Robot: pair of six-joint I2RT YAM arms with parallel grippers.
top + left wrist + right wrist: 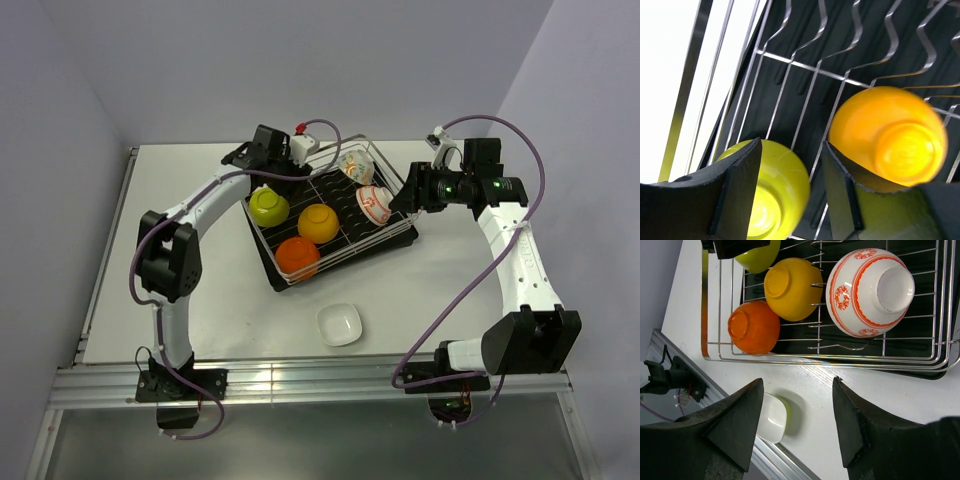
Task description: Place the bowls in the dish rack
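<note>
The dish rack (345,253) holds several upside-down bowls: lime green (268,207), yellow-orange (318,222), orange (297,256), red-and-white (374,203) and leaf-print (355,165). A white bowl (339,323) stands upright on the table in front of the rack. My left gripper (268,178) hangs open just above the lime bowl (785,185), whose side shows in the gap (792,145); the right finger (840,185) is apart from it. The right gripper (403,195) is open and empty (798,381) over the table beside the rack's rim (840,361). Its left finger hides part of the white bowl (774,417).
The rack sits on a black tray (262,250), turned at an angle on the white table (450,290). A metal rail (300,380) runs along the near table edge. Purple cables loop from both arms. Grey walls close the left, back and right sides.
</note>
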